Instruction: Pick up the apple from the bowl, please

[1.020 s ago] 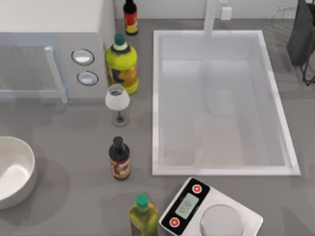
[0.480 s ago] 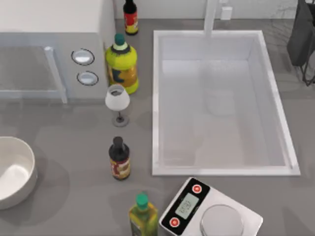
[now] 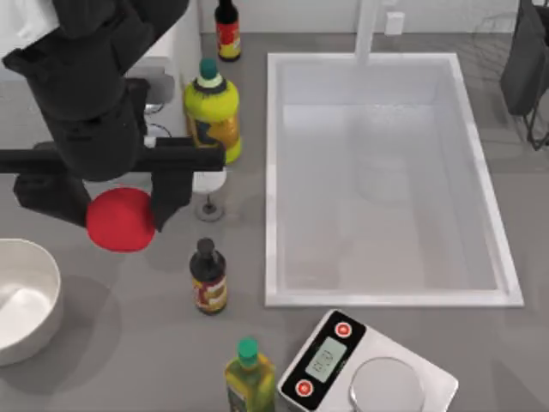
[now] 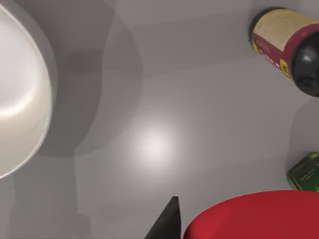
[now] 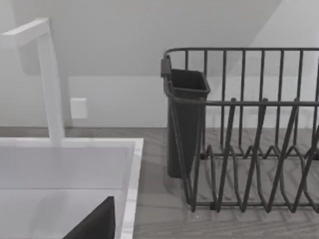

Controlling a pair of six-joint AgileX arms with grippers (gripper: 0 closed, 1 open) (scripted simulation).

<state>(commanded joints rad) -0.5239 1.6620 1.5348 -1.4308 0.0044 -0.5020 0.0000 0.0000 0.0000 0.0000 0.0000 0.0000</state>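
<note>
From above, our left gripper [image 3: 120, 215] clasps the apple [image 3: 121, 220], a smooth, matte red, near-round fruit with no clear long axis, held above the grey counter at about one o'clock from the bowl [image 3: 30, 296], which is glossy white and thin-rimmed; in the left wrist view, the apple [image 4: 254, 215] bulges beside one dark finger [image 4: 167, 221], the bowl [image 4: 22, 99] well apart; in the right wrist view, a dark wire rack [image 5: 244, 129] stands beside the white sink [image 5: 65, 164]; we cannot tell our right gripper's state.
</note>
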